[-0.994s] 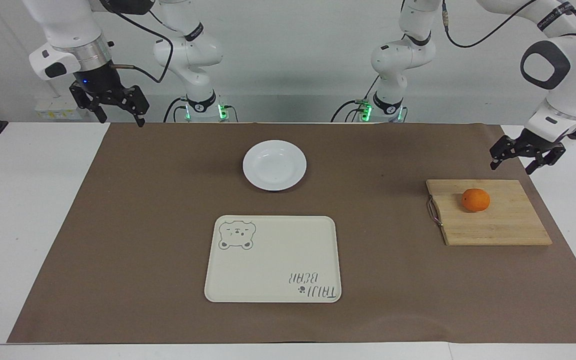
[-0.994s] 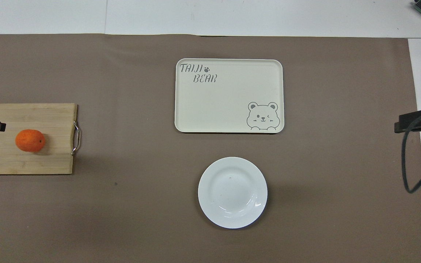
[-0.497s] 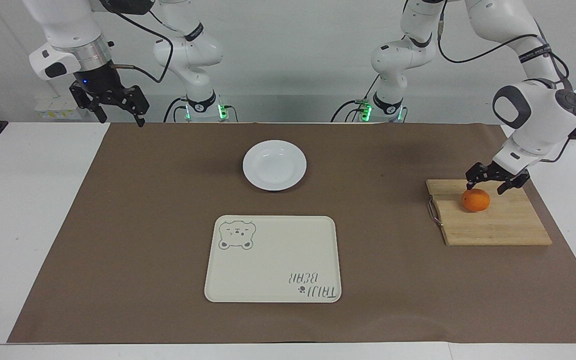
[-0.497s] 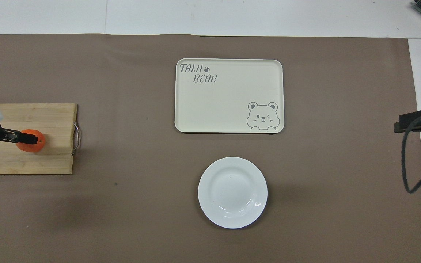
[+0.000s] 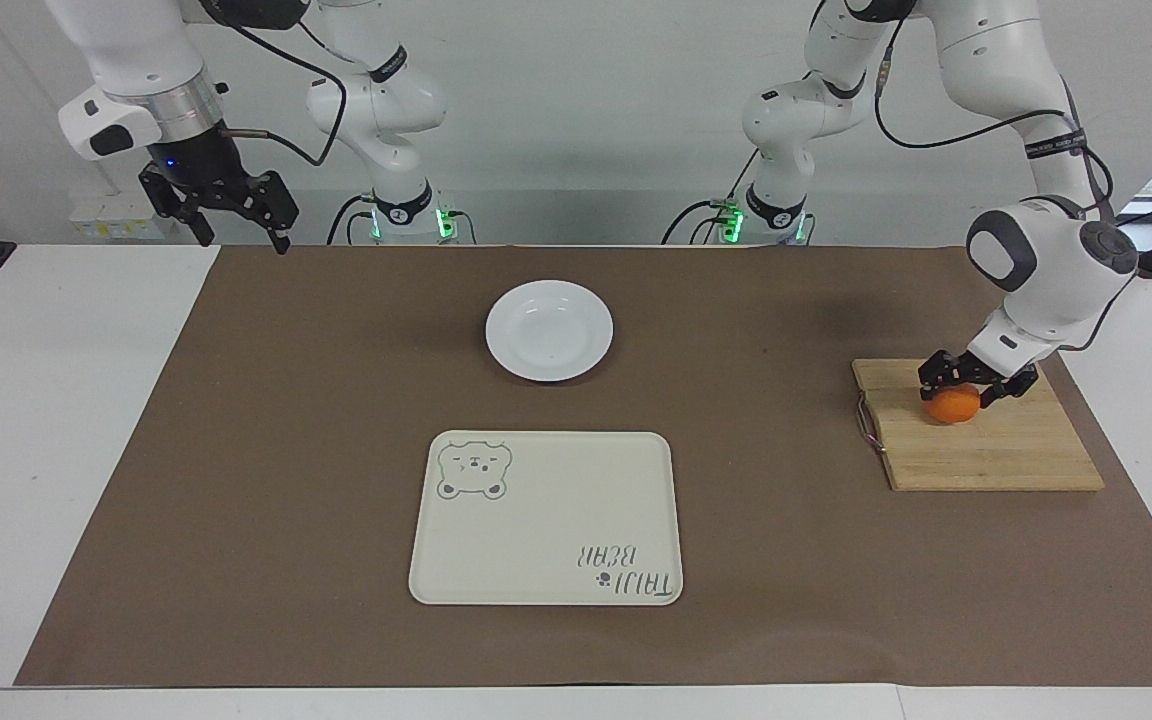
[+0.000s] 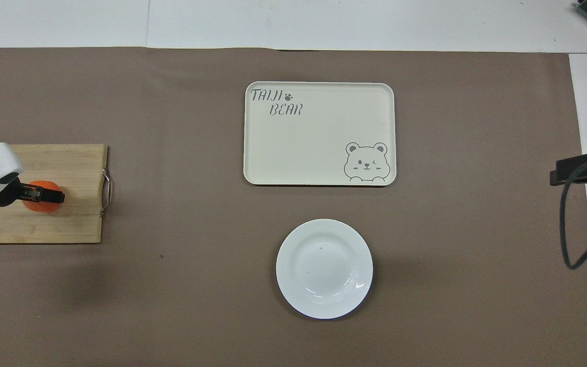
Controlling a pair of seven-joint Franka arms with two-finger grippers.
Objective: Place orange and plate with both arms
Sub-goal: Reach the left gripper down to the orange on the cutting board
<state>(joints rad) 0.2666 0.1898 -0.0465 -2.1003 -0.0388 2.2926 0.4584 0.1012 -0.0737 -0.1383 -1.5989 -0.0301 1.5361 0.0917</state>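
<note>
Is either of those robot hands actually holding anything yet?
Nothing is held yet. The left gripper is open, its fingers down on either side of the orange, which rests on the cutting board. The right gripper waits, empty.

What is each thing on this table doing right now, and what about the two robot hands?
Small round orange: lying on the board, between the open fingers.
Wooden cutting board: flat, at the left arm's end.
Round white plate: upright, empty, untouched.
Cream bear tray: flat, empty.
Left hand: open, down around the orange.
Right hand: open, waiting in the air.
</note>
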